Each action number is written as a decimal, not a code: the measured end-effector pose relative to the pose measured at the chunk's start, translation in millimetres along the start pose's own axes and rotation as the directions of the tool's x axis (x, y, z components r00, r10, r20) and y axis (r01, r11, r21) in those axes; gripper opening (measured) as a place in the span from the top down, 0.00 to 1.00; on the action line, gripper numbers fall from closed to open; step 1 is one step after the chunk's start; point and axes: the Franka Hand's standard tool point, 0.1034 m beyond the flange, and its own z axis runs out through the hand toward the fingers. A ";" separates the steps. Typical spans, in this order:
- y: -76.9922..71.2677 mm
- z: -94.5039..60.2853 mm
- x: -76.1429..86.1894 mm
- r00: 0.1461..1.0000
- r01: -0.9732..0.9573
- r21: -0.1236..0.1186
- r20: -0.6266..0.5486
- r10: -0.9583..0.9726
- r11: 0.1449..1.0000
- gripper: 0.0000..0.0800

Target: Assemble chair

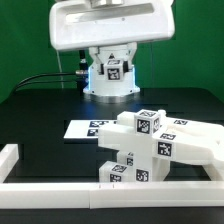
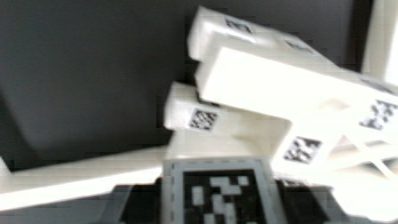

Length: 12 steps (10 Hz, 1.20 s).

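At the lower edge of the wrist view, a small piece carrying a black-and-white square tag (image 2: 221, 196) is seen, held between the dark fingers of the two-finger gripper. In the exterior view the broad white housing of the arm (image 1: 110, 27) is shown at the top, with the gripper below it holding the tagged piece.

Just beyond the tagged piece in the gripper, the chair (image 2: 285, 85), a white blocky plastic structure of bars and panels marked with black-and-white square tags, is seen close up and tilted in the wrist view. In the exterior view the chair (image 1: 150, 145) is found on the black table (image 1: 40, 120), toward the exterior view's right, as a stepped cluster of joined white pieces, with a long bar reaching out to the exterior view's right.

Just behind the chair, the marker board (image 1: 88, 127), a thin flat white strip printed with tags, is laid on the table. A low white border rail (image 1: 20, 180) is set along the near edge and the exterior view's left.
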 end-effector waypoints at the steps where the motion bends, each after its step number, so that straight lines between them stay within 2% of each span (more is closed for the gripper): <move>1: -14.0 -0.9 8.8 0.993 -0.021 -0.006 -0.116 0.020 1.000 0.65; 2: -17.5 -1.9 4.4 0.987 0.009 -0.017 -0.160 -0.012 1.000 0.65; 5: -12.7 5.4 -0.4 0.992 -0.010 -0.019 -0.126 0.008 1.000 0.65; 6: -21.4 22.4 -2.7 0.992 -0.041 -0.024 -0.117 0.038 0.999 0.65; 7: -39.3 38.9 -2.7 0.992 -0.071 -0.018 -0.107 0.069 0.997 0.65; 8: -50.1 47.0 -5.1 0.992 -0.069 -0.018 -0.112 0.066 0.997 0.65; 9: -58.9 53.3 -14.5 0.992 -0.067 -0.019 -0.111 0.064 0.998 0.65; 12: -55.6 52.7 -12.1 0.992 -0.060 -0.022 -0.112 0.057 0.998 0.65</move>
